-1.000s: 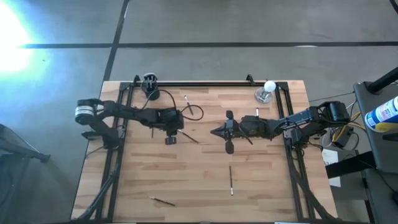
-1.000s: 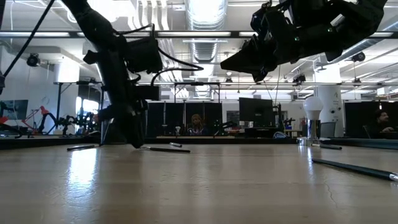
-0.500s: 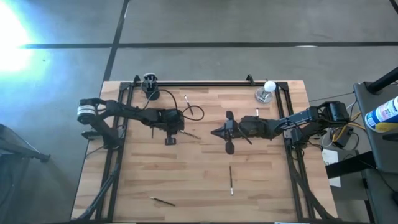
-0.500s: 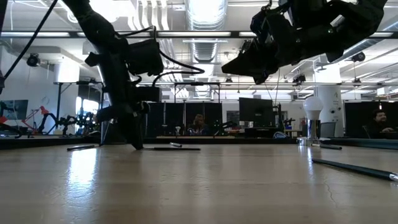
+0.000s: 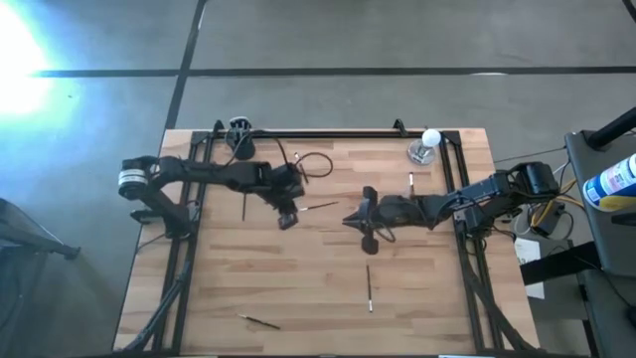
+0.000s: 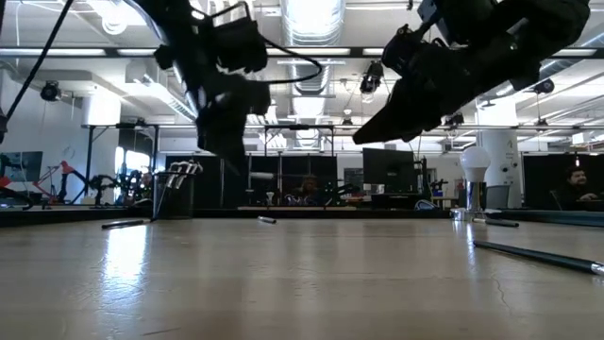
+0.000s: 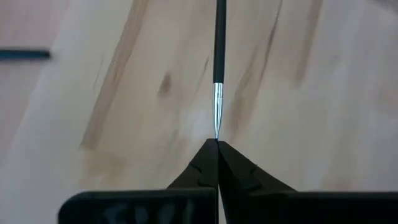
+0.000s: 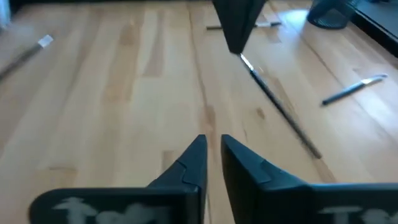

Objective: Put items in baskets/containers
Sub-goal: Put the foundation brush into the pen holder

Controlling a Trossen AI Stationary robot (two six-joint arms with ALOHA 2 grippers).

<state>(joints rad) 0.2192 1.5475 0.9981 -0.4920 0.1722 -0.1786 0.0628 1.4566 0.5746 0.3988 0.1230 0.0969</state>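
I work over a pale wooden plank table (image 5: pixel 219 278) standing on a grey concrete floor (image 5: pixel 397 40). The low view looks across the boards into a big workshop with ceiling strip lights and dark monitors, and a seated person (image 6: pixel 578 183) at its far right edge. A white round bulb on a stand (image 5: pixel 427 142) sits at the table's back right corner. The small black cylindrical cup (image 5: pixel 239 127) stands at the back left edge with pale-tipped sticks rising from it. Loose sticks lie about: a long dark one (image 5: pixel 369 288) towards the front, a short one (image 5: pixel 258 320) near the front left, and another dark one (image 5: pixel 244 206) beside my left arm.

My left gripper (image 7: pixel 217 146) is pinched tight on the pale metal tip of a thin dark-handled brush (image 7: pixel 219 37), holding it clear of the boards near the table's middle. My right gripper (image 8: pixel 213 146) hangs just beside it, to the right, its fingers (image 8: pixel 191 163) a narrow slit apart with nothing between them.

A second ago my left fingers were spread low at the table over that brush; they have since closed and lifted it, uncovering the cup in the low view. My right fingers, pressed together then, have parted slightly.
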